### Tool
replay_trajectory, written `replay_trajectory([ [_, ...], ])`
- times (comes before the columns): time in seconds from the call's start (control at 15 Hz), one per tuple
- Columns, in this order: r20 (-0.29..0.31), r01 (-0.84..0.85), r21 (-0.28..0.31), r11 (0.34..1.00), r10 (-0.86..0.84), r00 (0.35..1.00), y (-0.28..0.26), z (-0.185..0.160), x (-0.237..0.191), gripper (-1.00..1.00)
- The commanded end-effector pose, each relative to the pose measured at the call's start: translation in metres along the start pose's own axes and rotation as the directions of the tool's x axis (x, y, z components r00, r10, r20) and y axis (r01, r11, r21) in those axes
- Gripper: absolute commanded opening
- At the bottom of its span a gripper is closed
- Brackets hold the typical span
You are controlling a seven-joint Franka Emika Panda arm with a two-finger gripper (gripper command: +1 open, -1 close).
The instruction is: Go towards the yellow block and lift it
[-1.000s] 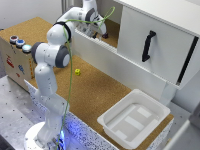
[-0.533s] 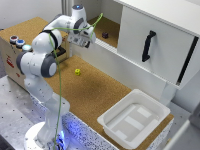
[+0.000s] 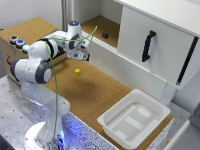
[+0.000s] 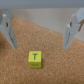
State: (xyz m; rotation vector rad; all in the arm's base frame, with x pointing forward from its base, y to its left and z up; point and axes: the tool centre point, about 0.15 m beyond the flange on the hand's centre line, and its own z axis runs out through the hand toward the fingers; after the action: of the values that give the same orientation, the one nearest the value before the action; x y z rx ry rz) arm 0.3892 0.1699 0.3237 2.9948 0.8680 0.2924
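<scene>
You're in the approach step: the gripper [image 4: 40, 31] hangs with its fingers spread wide and nothing between them, above the cork surface [image 3: 95, 92]. The yellow block [image 4: 34, 58] lies on the cork below the fingertips, a little off the midline toward one finger, not touching either. Next you'll need to centre over it, descend until the fingers straddle it, then close and lift

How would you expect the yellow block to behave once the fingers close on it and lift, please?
The yellow block looks like a rigid, flat-faced cube, so it should probably neither roll nor flex. It is tiny beside the open fingers, so likely very light and may twist if gripped off-centre. The cork surface looks grippy, so it may resist sliding.
</scene>
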Motion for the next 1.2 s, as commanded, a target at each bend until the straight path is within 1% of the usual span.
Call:
replay_trajectory([
  [0.0,0.027,0.086,0.016,0.996,-0.086,0.996,-0.028,0.062,0.007,1.00],
  [0.13,0.034,0.091,0.025,0.996,-0.092,0.995,-0.036,0.072,0.011,1.00],
  [0.27,0.026,0.074,0.028,0.997,-0.074,0.997,-0.039,0.078,0.019,1.00],
  [0.47,0.032,0.061,0.020,0.998,-0.061,0.998,-0.040,0.089,0.025,1.00],
  [0.73,0.071,0.054,0.019,0.998,-0.055,0.996,-0.038,0.111,0.027,1.00],
  [1.0,0.056,0.028,0.013,1.000,-0.028,0.998,-0.029,0.118,0.039,1.00],
  [1.13,0.062,0.034,0.012,0.999,-0.035,0.997,-0.028,0.124,0.042,1.00],
])
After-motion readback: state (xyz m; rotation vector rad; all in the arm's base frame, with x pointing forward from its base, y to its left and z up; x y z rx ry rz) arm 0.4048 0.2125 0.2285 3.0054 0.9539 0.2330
